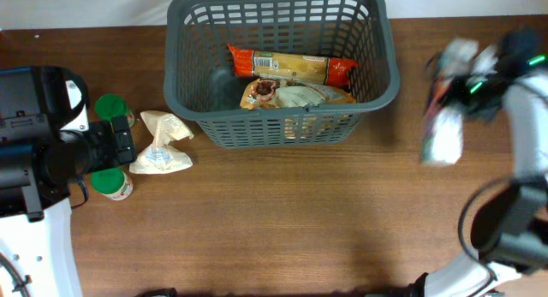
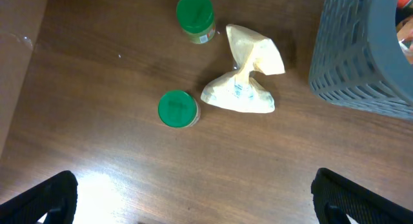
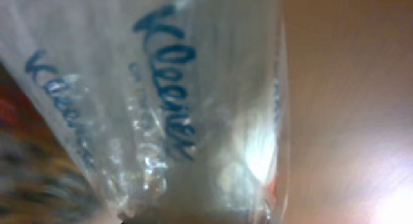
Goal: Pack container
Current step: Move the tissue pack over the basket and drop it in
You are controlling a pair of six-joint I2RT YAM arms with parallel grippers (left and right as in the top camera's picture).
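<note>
The dark grey slotted basket (image 1: 171, 57) stands at the back middle of the table; its corner also shows in the left wrist view (image 2: 361, 50). Inside lie a long orange-red packet (image 1: 291, 66), a brown-orange bag (image 1: 265, 93) and a pale pack (image 1: 306, 97). My right gripper (image 1: 462, 81) is blurred, right of the basket, shut on a clear-wrapped Kleenex tissue pack (image 1: 443, 139) that fills the right wrist view (image 3: 181, 108). My left gripper (image 1: 120, 143) is open and empty (image 2: 193, 198), left of the basket.
A cream crumpled bag (image 1: 163, 143) (image 2: 245, 72) lies left of the basket. Two green-lidded jars (image 1: 110, 107) (image 1: 111, 184) stand beside my left gripper, also in the left wrist view (image 2: 195, 11) (image 2: 177, 109). The table is brown wood.
</note>
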